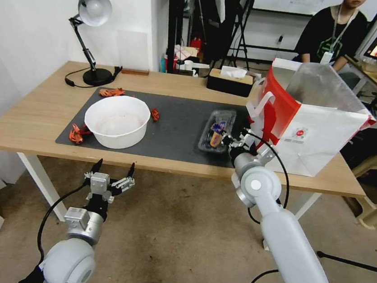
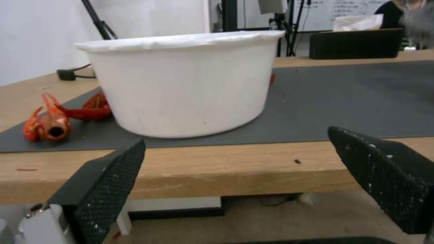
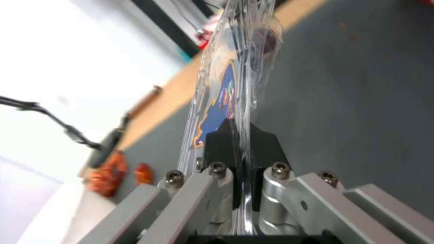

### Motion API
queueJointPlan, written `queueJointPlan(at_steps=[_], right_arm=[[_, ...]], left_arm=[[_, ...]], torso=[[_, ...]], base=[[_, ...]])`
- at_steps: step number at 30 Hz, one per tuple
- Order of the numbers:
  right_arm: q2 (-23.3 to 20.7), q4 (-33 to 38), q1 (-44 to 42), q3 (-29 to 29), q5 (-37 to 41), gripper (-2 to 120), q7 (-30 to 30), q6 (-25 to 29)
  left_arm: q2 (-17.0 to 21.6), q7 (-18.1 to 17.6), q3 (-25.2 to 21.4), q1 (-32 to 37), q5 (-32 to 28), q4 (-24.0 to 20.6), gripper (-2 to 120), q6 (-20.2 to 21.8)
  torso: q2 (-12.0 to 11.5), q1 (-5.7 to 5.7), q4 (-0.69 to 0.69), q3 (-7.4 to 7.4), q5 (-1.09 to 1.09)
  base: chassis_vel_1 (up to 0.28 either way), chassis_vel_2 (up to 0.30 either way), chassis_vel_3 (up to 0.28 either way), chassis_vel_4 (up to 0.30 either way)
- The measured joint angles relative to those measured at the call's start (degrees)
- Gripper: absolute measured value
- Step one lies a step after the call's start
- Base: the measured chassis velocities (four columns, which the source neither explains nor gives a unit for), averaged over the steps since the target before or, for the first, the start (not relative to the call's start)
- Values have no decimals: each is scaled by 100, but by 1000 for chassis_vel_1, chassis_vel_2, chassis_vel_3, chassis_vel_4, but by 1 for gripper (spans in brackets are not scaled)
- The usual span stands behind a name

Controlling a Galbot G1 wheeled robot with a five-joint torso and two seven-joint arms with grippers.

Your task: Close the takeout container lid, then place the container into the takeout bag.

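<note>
The takeout container (image 1: pixel 217 129), a small clear clamshell with a blue and orange label, is held above the dark mat (image 1: pixel 171 130) just left of the takeout bag (image 1: pixel 321 134). My right gripper (image 1: pixel 233 142) is shut on its near edge. In the right wrist view the fingers (image 3: pixel 221 145) pinch two clear plastic layers of the takeout container (image 3: pixel 226 91), and a dark berry shows inside. The lid (image 1: pixel 222 118) seems to lie down on the base. The white, red-sided bag stands open at the table's right end. My left gripper (image 1: pixel 114 165) hangs open in front of the table's front edge.
A large white bowl (image 1: pixel 117 121) sits on the mat's left, straight ahead of the left gripper (image 2: pixel 235 142). Red crayfish shells (image 1: pixel 76 134) lie around it. A desk lamp (image 1: pixel 94 12) and a tissue box (image 1: pixel 230 80) stand at the back.
</note>
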Motion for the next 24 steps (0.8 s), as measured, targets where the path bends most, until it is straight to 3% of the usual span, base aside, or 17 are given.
queueJointPlan(at_steps=[8, 13, 24], right_arm=[[-176, 714, 289, 249, 354, 0, -163, -171], [-448, 1035, 771, 632, 40, 0, -182, -224], [-1097, 890, 1318, 1692, -358, 0, 9, -365]], left_arm=[[-33, -76, -100, 38, 28, -37, 100, 34], [-44, -81, -146, 77, 30, -78, 100, 70], [-57, -88, -118, 36, 35, -84, 100, 97]], torso=[[1, 0, 0, 0, 0], [1, 0, 0, 0, 0], [1, 0, -1, 1, 2]], base=[[0, 0, 0, 0], [0, 0, 0, 0], [0, 0, 0, 0]])
